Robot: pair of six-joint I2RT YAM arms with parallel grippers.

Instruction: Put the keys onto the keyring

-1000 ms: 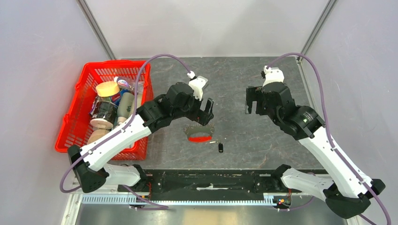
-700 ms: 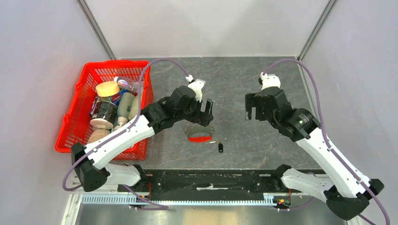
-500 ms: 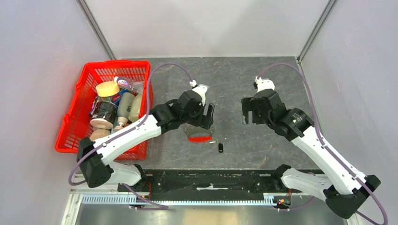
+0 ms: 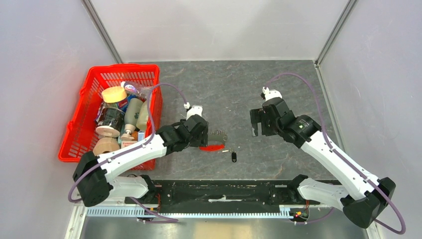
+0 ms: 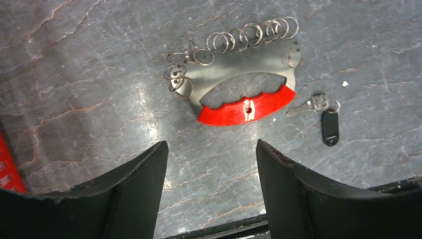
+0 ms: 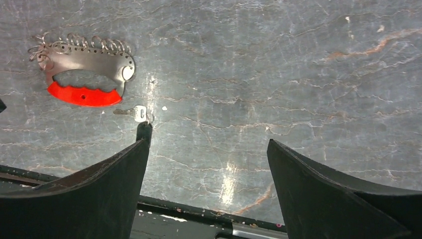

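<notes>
The keyring [image 5: 234, 74], a grey metal plate edged with small rings and a red curved strip [image 5: 244, 107], lies flat on the dark stone table. Just right of it lie the keys [image 5: 323, 117], a small silver key joined to a black fob. My left gripper [image 5: 211, 144] hovers open just near of the red strip, with nothing between its fingers. In the top view it [image 4: 203, 138] sits at the keyring's [image 4: 215, 135] left edge. My right gripper [image 6: 209, 142] is open and empty, right of the keys [image 6: 133, 113] and keyring [image 6: 84, 64].
A red basket [image 4: 74, 117] with bottles and jars stands at the left of the table. A black rail [image 4: 224, 191] runs along the near edge, between the arm bases. Grey walls close in the sides and back.
My left arm has drawn back and down to the keyring's left side, its jaws slightly narrower. My right arm has shifted left toward the keys, still wide open.
</notes>
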